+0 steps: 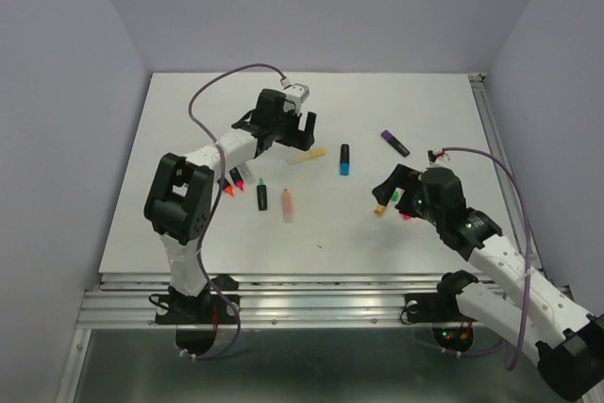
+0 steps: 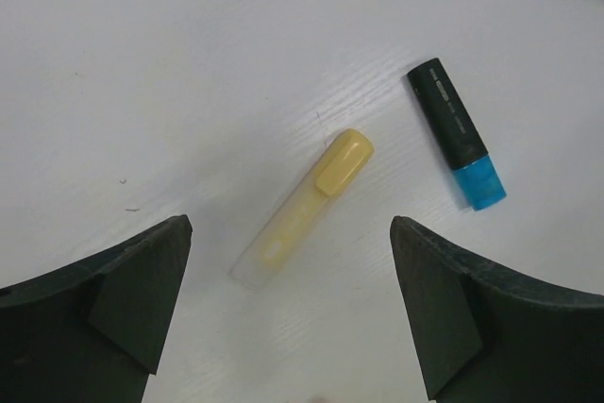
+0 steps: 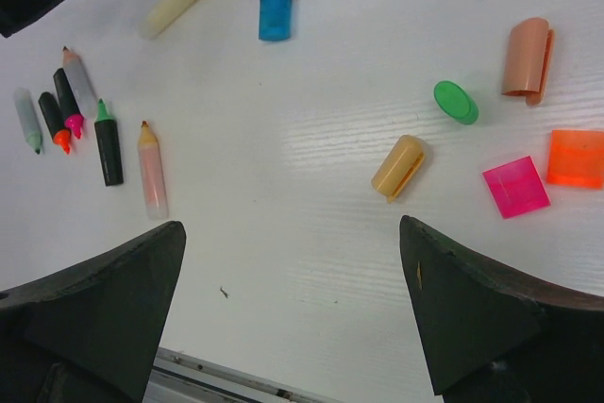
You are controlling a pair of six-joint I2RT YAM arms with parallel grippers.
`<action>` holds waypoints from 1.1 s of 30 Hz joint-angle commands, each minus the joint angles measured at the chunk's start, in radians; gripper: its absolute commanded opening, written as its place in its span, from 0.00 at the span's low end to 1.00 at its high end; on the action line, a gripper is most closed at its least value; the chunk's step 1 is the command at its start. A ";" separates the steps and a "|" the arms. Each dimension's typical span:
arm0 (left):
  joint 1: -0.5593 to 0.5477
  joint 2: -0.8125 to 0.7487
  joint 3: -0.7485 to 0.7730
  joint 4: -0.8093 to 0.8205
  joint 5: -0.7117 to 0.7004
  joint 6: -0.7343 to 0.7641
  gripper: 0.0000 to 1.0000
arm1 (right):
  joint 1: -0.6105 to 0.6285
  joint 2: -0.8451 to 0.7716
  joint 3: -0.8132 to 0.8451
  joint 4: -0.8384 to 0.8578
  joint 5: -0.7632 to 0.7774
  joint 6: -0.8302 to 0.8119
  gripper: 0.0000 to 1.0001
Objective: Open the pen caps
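A pastel yellow marker [image 2: 283, 233] lies on the white table with its yellow cap [image 2: 342, 162] still on. My left gripper [image 2: 293, 309] hovers open just above it, nothing between the fingers. Beside it lies a black marker [image 2: 448, 120] wearing a blue cap [image 2: 479, 183]. My right gripper [image 3: 293, 309] is open and empty over bare table. Loose pen caps lie ahead of it: a pale orange one [image 3: 399, 167], green [image 3: 456, 102], peach [image 3: 527, 59], pink [image 3: 515, 187] and orange [image 3: 576, 158]. From above, the left gripper [image 1: 291, 139] is at mid-table and the right gripper [image 1: 396, 191] is to its right.
Several uncapped markers lie in a group at the left, among them a black green-tipped one [image 3: 107, 143] and a peach pastel one [image 3: 151, 172]. A purple-capped marker [image 1: 394, 142] lies further back right. The metal rail [image 1: 311, 290] runs along the near table edge.
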 commanded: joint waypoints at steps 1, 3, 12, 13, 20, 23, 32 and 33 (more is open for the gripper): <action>0.000 0.060 0.139 -0.117 0.100 0.216 0.99 | -0.005 0.008 -0.017 0.028 -0.033 -0.029 1.00; 0.000 0.104 0.164 -0.151 0.099 0.258 0.99 | -0.005 0.009 -0.022 0.031 -0.036 -0.032 1.00; 0.002 0.259 0.300 -0.324 0.131 0.396 0.99 | -0.005 0.005 -0.022 0.007 -0.026 -0.060 1.00; -0.001 0.264 0.299 -0.329 0.131 0.401 0.99 | -0.005 0.003 -0.022 0.005 -0.024 -0.062 1.00; -0.013 0.322 0.320 -0.352 0.074 0.404 0.96 | -0.005 0.005 -0.017 -0.012 -0.007 -0.077 1.00; -0.030 0.340 0.334 -0.369 0.056 0.410 0.91 | -0.005 0.003 -0.020 -0.010 -0.003 -0.075 1.00; -0.069 0.417 0.343 -0.387 -0.061 0.404 0.54 | -0.005 -0.015 -0.025 -0.015 0.007 -0.080 1.00; -0.067 0.425 0.340 -0.386 -0.058 0.404 0.53 | -0.005 -0.018 -0.025 -0.015 0.008 -0.082 1.00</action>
